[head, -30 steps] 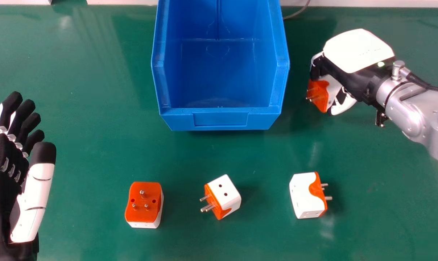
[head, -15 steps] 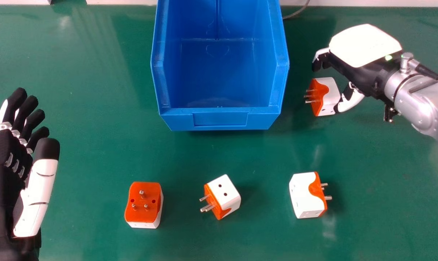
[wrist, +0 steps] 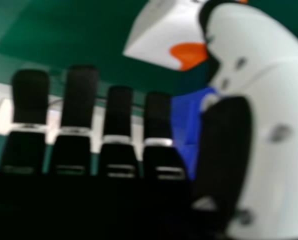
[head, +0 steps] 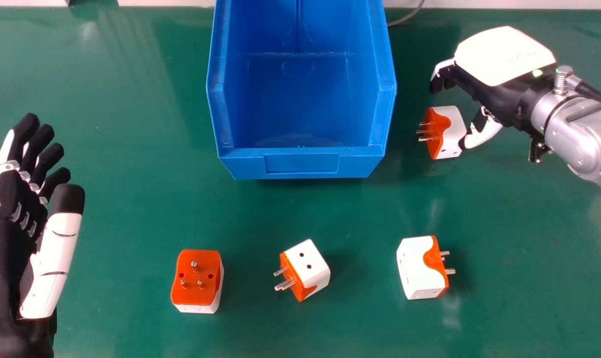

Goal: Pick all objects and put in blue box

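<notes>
Right of the blue box, a plug adapter lay just beside the right robot hand, which was loosely spread, pinching nothing; I judged it light, stiff and slick, best taken across its white sides, clear of the pins

Green surface, smooth and glossy, bearing soft whitish reflections near the far left corner and on the right half. Along its far edge runs a pale border, interrupted by a short dark gap left of centre. A thin grey cable curves at the far edge, right of centre.
</notes>
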`<state>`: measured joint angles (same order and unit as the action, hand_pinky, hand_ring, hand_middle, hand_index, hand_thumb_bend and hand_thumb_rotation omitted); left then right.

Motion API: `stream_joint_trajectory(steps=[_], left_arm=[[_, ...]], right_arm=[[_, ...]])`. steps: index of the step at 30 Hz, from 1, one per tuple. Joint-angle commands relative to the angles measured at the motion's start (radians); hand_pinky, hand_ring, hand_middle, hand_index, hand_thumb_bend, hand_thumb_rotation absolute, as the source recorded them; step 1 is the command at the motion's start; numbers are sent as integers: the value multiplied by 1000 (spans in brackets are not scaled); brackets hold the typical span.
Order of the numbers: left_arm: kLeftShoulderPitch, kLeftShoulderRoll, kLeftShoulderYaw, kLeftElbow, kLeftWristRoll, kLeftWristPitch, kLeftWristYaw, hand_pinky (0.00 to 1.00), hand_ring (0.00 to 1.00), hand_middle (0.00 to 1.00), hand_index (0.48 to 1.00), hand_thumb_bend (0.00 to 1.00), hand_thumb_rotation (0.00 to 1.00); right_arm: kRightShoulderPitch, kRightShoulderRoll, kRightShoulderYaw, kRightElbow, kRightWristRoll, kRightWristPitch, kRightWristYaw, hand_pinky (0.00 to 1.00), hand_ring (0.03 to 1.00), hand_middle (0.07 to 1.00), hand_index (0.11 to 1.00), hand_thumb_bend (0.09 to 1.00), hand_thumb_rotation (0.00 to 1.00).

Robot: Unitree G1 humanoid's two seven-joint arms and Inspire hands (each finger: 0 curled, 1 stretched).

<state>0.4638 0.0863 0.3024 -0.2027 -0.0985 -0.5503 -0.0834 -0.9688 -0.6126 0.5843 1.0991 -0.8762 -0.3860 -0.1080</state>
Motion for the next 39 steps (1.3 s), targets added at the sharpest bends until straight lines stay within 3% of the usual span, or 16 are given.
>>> stream_joint_trajectory(steps=[1,6,10,12,17,22,26,32,36,38,39], left_arm=[[15,-3,13,-30,-13,-5,7,863,895,921,925,692,765],[29,3,14,-33,-16,-16,-2,863,895,916,920,692,759],[40,10,19,-33,-5,-28,-6,870,900,919,924,686,767],[42,15,18,-33,-13,-32,-14,876,903,922,928,682,774],[51,11,21,-38,-8,-40,-16,885,909,929,936,675,785],[71,5,23,-60,-6,-25,-11,891,912,935,941,667,797],[86,-4,22,-77,-24,-15,-10,894,912,933,941,670,799],[98,-10,25,-93,-19,-3,1,896,912,931,939,672,794],[104,-1,28,-97,-33,-7,-10,898,911,927,937,673,791],[107,0,32,-102,-28,-1,-7,902,912,926,938,673,791],[109,2,35,-102,-32,1,-9,902,912,926,938,673,791]], right_arm=[[-26,-3,-19,-1,20,20,9,372,524,717,695,472,0],[-20,9,-14,2,19,34,13,368,521,720,697,473,0],[-16,17,-7,8,12,41,8,368,521,722,698,473,0],[-13,24,-4,12,9,44,2,367,521,722,698,473,0],[-11,44,5,31,3,59,-7,368,522,716,696,473,0],[-14,66,11,47,4,87,5,366,522,714,698,474,0],[-8,74,9,48,8,94,1,363,521,715,701,474,0],[-4,85,12,56,8,102,1,362,519,712,702,474,0],[-1,89,12,58,6,106,-14,360,517,708,701,474,0],[-1,93,13,61,3,110,-17,359,516,702,698,474,0],[-1,95,15,65,2,113,-19,359,516,702,698,474,0]])
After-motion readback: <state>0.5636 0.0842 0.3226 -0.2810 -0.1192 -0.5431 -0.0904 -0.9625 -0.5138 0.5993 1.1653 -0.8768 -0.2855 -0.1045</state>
